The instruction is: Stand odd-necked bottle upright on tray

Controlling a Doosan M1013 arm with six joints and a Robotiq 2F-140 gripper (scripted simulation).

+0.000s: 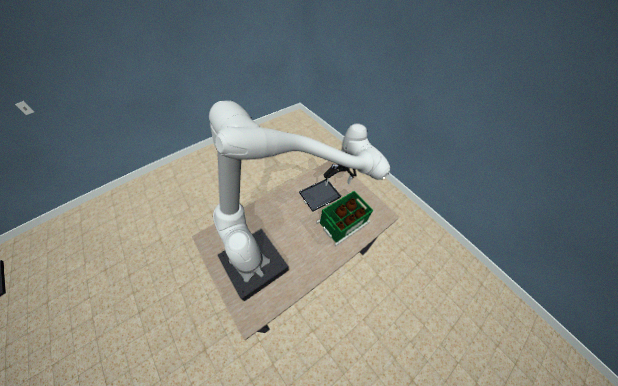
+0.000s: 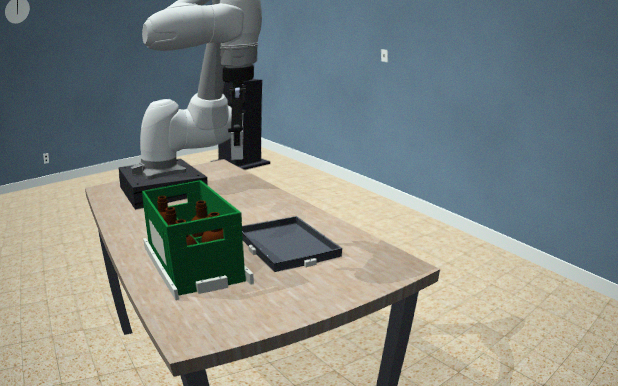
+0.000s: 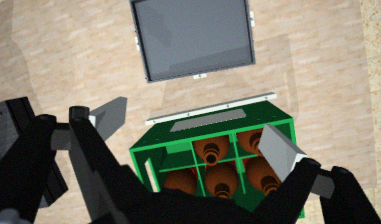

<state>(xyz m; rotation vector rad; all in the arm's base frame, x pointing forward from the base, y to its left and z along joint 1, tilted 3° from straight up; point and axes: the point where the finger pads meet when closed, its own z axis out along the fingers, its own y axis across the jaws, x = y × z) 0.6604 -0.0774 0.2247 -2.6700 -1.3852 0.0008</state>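
A green crate (image 1: 346, 216) stands on the wooden table, and several brown bottles (image 3: 222, 175) stand upright in its compartments. The crate also shows in the exterior view (image 2: 193, 237) and from above in the wrist view (image 3: 216, 165). A dark grey tray (image 1: 320, 195) lies flat beside the crate and holds nothing; it also shows in the exterior view (image 2: 290, 242) and the wrist view (image 3: 192, 37). My gripper (image 1: 340, 172) is open and empty, well above the table. In the wrist view its fingers frame the crate's edge nearest the tray. The bottle necks look alike from here.
The arm's black base block (image 2: 161, 180) sits at the table's far end. A black column (image 2: 248, 122) stands on the floor behind the table. The crate stands close to the table's long edge.
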